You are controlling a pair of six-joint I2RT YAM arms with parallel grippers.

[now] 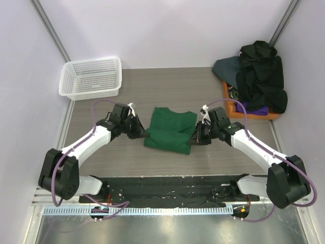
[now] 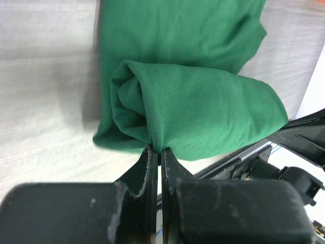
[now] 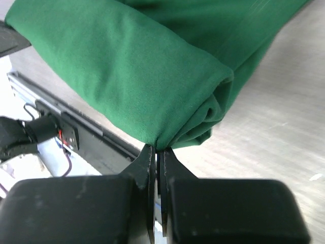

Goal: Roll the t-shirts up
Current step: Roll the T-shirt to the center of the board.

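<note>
The dark green t-shirt (image 1: 170, 132) lies in the middle of the table, its near part rolled up and its far part flat. My left gripper (image 1: 141, 133) is shut on the roll's left end, pinching the cloth (image 2: 193, 109) at its tips (image 2: 158, 151). My right gripper (image 1: 195, 136) is shut on the roll's right end; the roll (image 3: 137, 66) bulges just past its tips (image 3: 157, 149). A heap of dark t-shirts (image 1: 259, 76) lies on the orange tray (image 1: 228, 99) at the back right.
A white mesh basket (image 1: 91, 77) stands at the back left. The black rail (image 1: 167, 185) with both arm bases runs along the near edge. Walls close in the table on the left, right and back.
</note>
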